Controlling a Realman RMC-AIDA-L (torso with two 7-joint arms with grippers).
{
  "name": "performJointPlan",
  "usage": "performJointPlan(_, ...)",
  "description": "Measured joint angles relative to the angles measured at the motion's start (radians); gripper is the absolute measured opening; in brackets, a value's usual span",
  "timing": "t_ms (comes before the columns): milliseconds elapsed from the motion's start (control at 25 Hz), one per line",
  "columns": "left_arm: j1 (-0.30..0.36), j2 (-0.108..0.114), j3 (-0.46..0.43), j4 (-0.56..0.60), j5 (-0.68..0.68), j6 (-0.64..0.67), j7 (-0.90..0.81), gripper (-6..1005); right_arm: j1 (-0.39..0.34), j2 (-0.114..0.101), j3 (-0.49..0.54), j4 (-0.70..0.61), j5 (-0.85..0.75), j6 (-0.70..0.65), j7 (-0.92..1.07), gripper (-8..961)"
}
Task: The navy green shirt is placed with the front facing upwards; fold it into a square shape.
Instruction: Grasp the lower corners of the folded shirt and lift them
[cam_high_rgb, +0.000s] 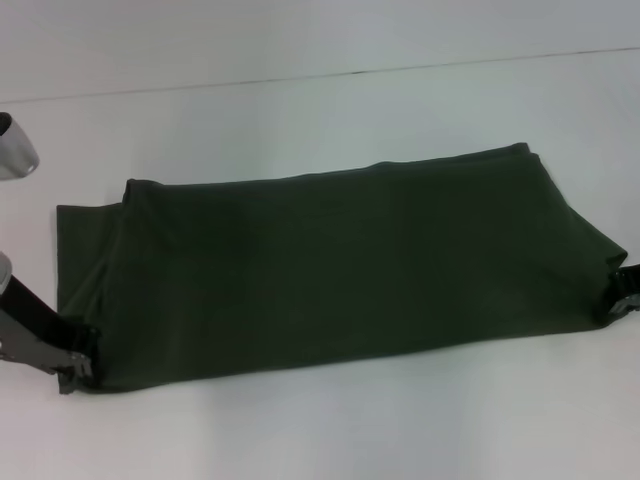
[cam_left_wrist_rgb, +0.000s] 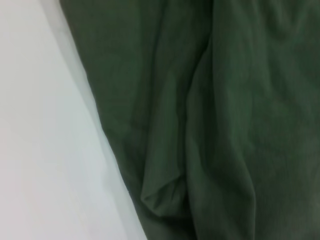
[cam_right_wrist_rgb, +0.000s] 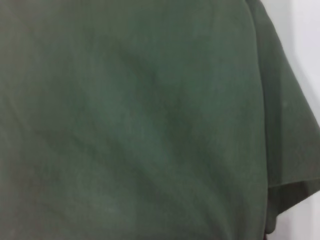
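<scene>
The navy green shirt (cam_high_rgb: 330, 265) lies on the white table as a long, wide band folded lengthwise, with only plain dark olive cloth facing up. My left gripper (cam_high_rgb: 82, 358) is at the band's near left corner, shut on the cloth there. At the picture's right edge, my right gripper (cam_high_rgb: 622, 296) pinches the near right corner, and the cloth is drawn toward it. The left wrist view shows creased shirt fabric (cam_left_wrist_rgb: 210, 125) beside bare table. Shirt fabric (cam_right_wrist_rgb: 140, 120) fills nearly all of the right wrist view. Neither wrist view shows fingers.
The white table (cam_high_rgb: 330, 420) stretches around the shirt, with a bare strip along the near edge and more behind it. A thin dark seam line (cam_high_rgb: 350, 72) crosses the far side. A grey part of the left arm (cam_high_rgb: 12, 148) shows at the far left.
</scene>
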Motion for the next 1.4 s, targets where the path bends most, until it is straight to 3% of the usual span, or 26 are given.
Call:
performJointPlan(320, 0.000, -0.017, 0.011, -0.001, 0.000, 0.008, -0.001, 38, 0.002, 0.000, -0.004, -0.009, -0.006, -0.010, 0.002, 26)
performJointPlan(1040, 0.011, -0.017, 0.028, -0.001, 0.000, 0.024, -0.024, 39, 0.011, 0.011, 0.003, -0.022, -0.050, -0.034, 0.002, 30)
performJointPlan(1320, 0.050, -0.017, 0.026, -0.074, -0.002, 0.030, -0.045, 134, 0.018, 0.009, 0.049, -0.022, -0.049, -0.031, 0.001, 31)
performJointPlan(1400, 0.060, -0.017, 0.025, -0.102, -0.005, 0.037, -0.045, 167, 0.018, 0.007, 0.060, -0.021, -0.046, -0.033, -0.004, 105)
